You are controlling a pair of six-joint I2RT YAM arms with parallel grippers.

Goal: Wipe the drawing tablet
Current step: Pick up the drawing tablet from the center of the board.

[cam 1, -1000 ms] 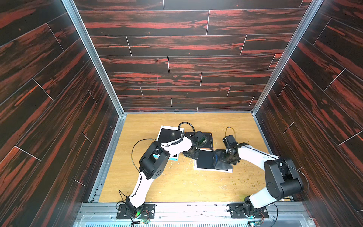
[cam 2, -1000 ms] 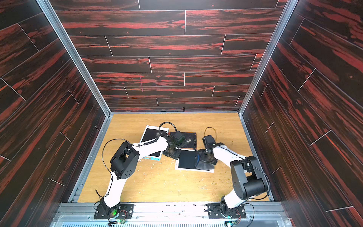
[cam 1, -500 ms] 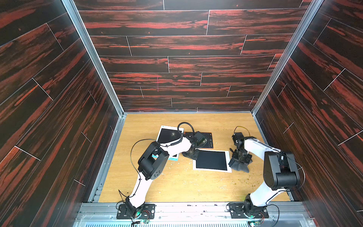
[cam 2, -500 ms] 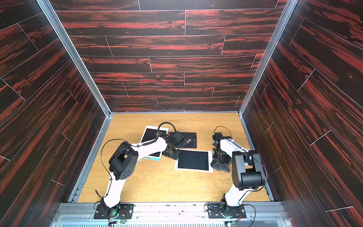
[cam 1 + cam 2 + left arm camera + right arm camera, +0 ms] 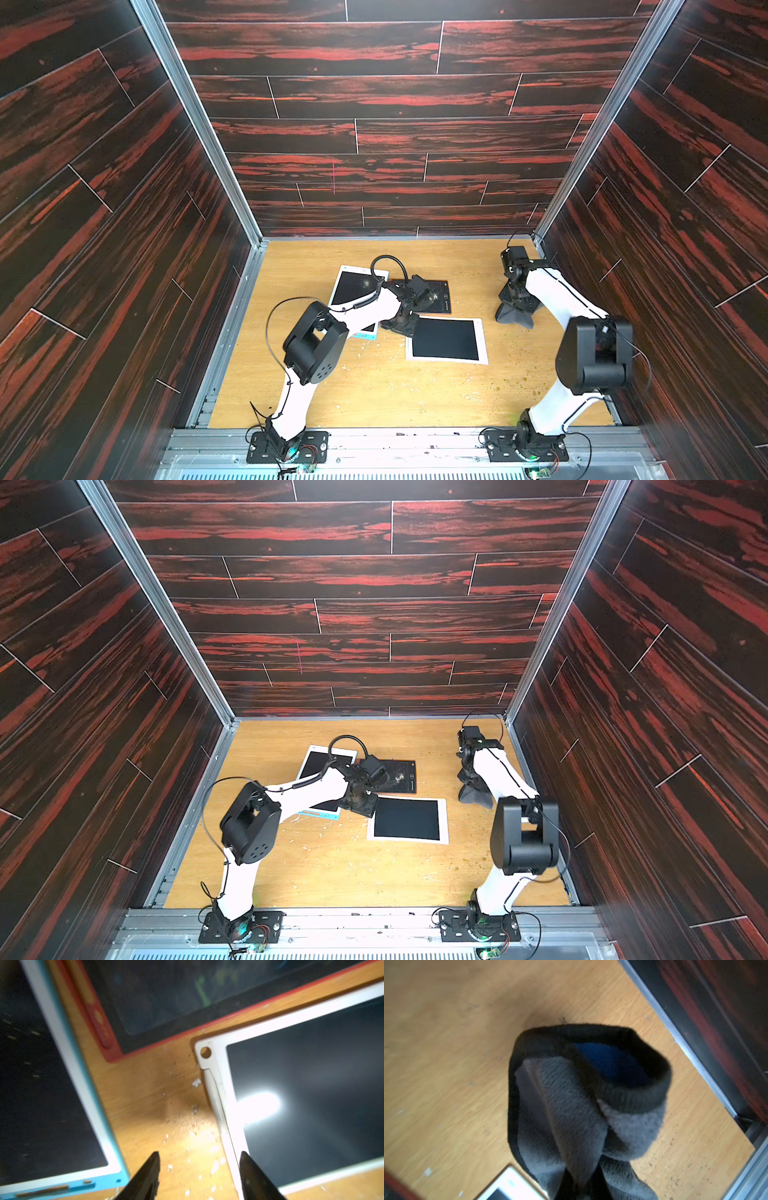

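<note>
While the right gripper [image 5: 515, 301] clamped the grey cloth [image 5: 571, 1105] near the right wall [image 5: 644, 270], well apart from the white-framed drawing tablet [image 5: 446, 340] lying flat mid-table, the left gripper [image 5: 199, 1155] stood open and empty just beside that tablet's edge, over the wooden table [image 5: 374, 395]

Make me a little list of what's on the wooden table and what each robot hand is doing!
Front tablet: white-framed drawing tablet with black screen, lying flat, screen looks clean
Side tablet: blue-edged, white-framed tablet, partly under the left arm
Back tablet: red-edged black tablet, pale smudges on it
Left gripper: open, empty, above bare wooden table beside the white tablet's corner
Right gripper: shut on a grey and black knitted cloth, away from all three tablets
</note>
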